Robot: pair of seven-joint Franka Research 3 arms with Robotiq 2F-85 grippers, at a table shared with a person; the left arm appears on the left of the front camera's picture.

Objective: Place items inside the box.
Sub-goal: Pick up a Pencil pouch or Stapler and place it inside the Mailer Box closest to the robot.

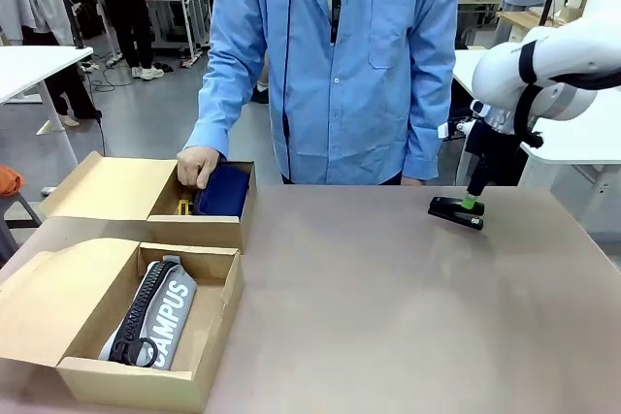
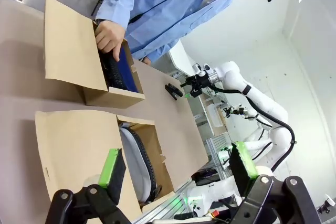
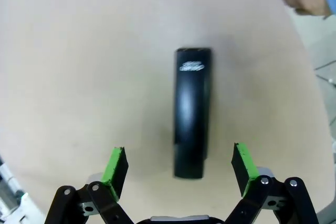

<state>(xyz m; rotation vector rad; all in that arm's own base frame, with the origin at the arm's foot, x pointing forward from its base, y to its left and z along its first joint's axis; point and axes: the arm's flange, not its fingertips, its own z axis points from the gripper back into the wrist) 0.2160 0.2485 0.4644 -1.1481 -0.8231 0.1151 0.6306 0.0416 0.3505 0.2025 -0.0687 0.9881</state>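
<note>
Right jaws, wide open and empty, flank the stapler, its long axis square to their closing line.

Front camera looks across the table at the person; right wrist camera hangs close above the stapler (front shares it).

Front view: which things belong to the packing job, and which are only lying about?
Job: black stapler on the table; grey pencil case in the near box; navy pencil case in the far box.
Lying about: orange thing at the left edge; white table behind.
</note>
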